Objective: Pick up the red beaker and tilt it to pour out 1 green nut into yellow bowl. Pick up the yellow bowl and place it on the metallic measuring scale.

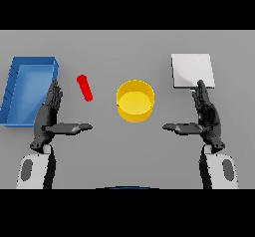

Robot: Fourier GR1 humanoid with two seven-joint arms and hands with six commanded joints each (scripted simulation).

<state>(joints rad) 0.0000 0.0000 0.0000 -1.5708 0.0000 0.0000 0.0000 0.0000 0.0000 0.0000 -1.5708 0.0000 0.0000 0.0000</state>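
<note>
Left of centre, the red beaker point(84, 87) slants just above-right of my open left hand point(50, 117), the nearer one.

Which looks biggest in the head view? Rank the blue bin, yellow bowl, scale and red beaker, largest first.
1. Blue bin
2. Scale and yellow bowl: too alike to rank surely
3. Red beaker, clearly smallest

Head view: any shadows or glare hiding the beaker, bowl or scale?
Head view: flat, even light, no glare; red beaker and yellow bowl fully visible; right hand overlaps the near edge of the pale scale; left hand overlaps the right edge of the blue bin.
</note>
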